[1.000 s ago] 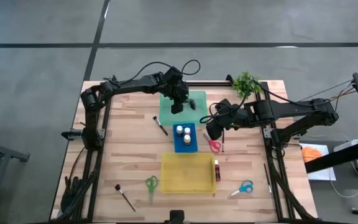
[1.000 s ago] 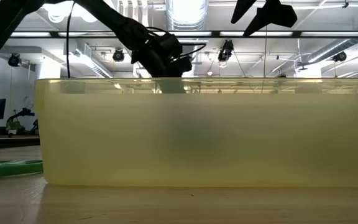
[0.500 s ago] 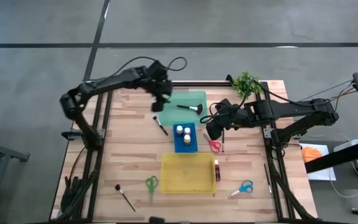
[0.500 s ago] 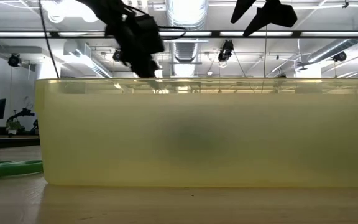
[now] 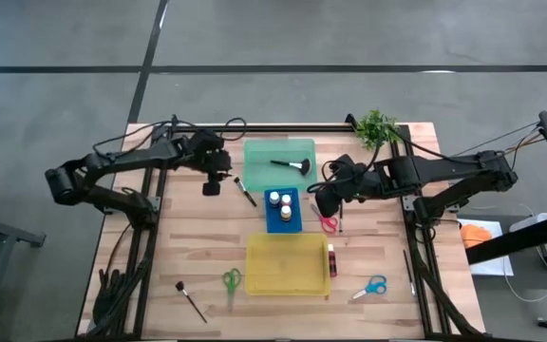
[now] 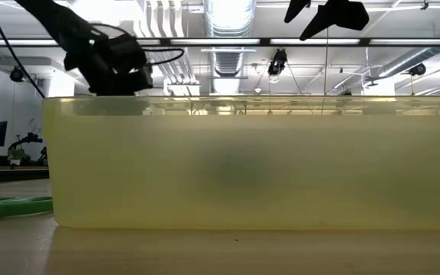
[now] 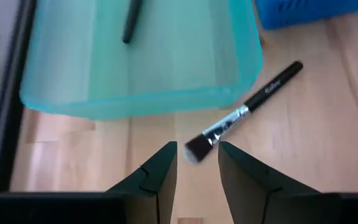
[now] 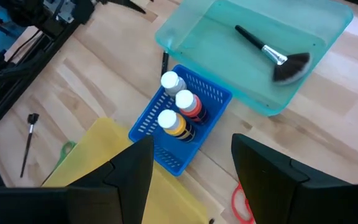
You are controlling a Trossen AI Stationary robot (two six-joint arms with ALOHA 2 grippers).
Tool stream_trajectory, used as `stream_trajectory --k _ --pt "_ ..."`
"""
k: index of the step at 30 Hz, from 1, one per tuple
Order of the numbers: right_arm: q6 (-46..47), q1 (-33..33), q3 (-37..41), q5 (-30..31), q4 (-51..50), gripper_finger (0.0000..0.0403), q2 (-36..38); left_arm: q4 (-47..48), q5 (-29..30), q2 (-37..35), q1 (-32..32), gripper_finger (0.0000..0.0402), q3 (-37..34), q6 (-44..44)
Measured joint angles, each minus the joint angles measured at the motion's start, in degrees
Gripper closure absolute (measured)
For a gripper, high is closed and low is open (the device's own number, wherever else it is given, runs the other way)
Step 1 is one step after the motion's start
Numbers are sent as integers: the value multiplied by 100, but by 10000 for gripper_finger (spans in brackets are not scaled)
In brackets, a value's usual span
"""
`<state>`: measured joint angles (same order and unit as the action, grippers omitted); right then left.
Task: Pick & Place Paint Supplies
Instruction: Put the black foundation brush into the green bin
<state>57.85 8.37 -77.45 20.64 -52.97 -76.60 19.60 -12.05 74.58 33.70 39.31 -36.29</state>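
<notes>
My left gripper [image 5: 218,180] hovers open at the green tray's [image 5: 259,176] left side. In its wrist view its fingertips [image 7: 197,160] frame the bristle head of a black-handled brush [image 7: 253,102], which lies flat on the wood; whether they touch it I cannot tell. A second brush [image 5: 292,167] lies inside the green tray. Three white-capped bottles [image 8: 178,109] stand in the blue tray [image 5: 283,220]. My right gripper [image 5: 323,201] hangs open above the red scissors [image 5: 327,223], right of the blue tray, with nothing between its fingers [image 8: 191,180].
A yellow tray [image 5: 286,264] sits near the front and fills the low view [image 6: 243,164]. Around it lie green scissors [image 5: 231,280], a small brush [image 5: 191,299], a magenta bottle [image 5: 331,258] and blue scissors [image 5: 373,286]. A leafy plant [image 5: 376,125] stands at the far right.
My left gripper has drawn back from over the green tray toward the table's left edge, sinking a little, and now hangs over the brush beside the tray. A brush lies uncovered in the green tray. My right arm has kept still.
</notes>
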Motion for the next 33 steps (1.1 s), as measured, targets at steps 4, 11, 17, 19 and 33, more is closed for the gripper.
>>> stream_trajectory --k 4,11,17,19,33 --pt "121 69 0 -3 0 190 0 -101 -34 325 23 279 -120 -289" --pt "276 116 0 -24 2 190 0 -23 -203 1227 158 279 145 -647" --pt "434 154 0 -96 -24 190 0 -59 -212 1645 172 279 454 -1049" --pt "480 165 0 -97 -40 190 0 -38 -230 1732 193 279 550 -1150" --pt "478 163 0 -100 -81 190 0 291 -518 2298 213 279 776 -1364"
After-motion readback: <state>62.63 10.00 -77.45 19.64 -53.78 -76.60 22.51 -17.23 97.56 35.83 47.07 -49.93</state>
